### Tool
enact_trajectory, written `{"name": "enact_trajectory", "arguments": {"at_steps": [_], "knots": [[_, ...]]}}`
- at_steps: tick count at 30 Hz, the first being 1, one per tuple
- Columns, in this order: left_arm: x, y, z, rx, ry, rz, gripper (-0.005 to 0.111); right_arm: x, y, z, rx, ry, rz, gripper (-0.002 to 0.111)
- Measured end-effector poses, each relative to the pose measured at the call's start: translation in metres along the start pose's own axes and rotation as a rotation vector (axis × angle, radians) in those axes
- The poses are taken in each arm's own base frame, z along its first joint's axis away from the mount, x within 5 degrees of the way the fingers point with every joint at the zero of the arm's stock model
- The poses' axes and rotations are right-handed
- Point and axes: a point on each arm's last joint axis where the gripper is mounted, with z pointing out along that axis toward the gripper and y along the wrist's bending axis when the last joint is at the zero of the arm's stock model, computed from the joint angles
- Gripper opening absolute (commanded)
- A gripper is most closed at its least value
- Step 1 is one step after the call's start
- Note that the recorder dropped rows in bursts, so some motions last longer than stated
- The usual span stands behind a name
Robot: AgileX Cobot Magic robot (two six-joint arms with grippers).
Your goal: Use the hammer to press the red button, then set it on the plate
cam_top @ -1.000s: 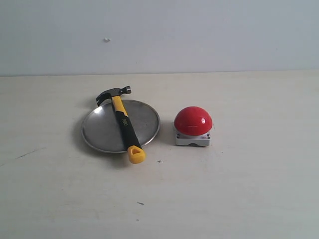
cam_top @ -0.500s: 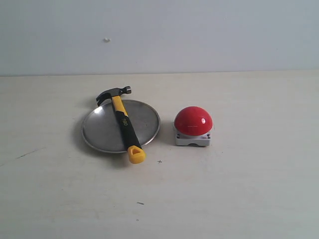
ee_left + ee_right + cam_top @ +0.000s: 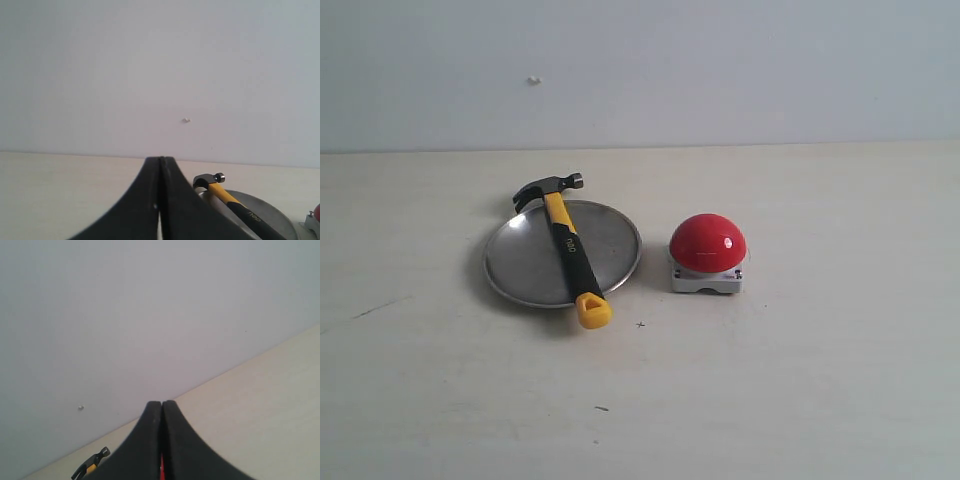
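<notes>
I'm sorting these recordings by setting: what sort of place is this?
Probably a bare test bench: pale tabletop, blank wall, with a hammer, plate and red button set out.

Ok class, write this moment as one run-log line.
hammer: lying across plate, head past rim | button: beside plate, apart | left tool: shut, empty | right tool: shut, empty

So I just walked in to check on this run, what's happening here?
Nothing is being handled. The hammer lies across the plate, its head past the far rim, with the red button beside it on the table. The left gripper and right gripper are clear of them, fingers shut and empty.
</notes>
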Motion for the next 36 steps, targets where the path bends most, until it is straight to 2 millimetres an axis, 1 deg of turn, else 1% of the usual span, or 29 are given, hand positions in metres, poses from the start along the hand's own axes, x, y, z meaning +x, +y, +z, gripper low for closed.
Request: {"name": "enact_trajectory", "arguments": {"at_steps": [26,32,36], "knots": [[0.000,0.000,0.000,0.000,0.002,0.002,0.000,0.000,0.000,0.000,0.002,0.000,-0.007,0.000],[0.000,0.000,0.000,0.000,0.002,0.002,0.000,-0.004,-0.005,0.000,0.049,-0.055,-0.189,0.000],[0.000,0.000,0.000,0.000,0.002,0.002,0.000,0.004,-0.014,0.004,0.082,-0.077,-0.292,0.000]]}}
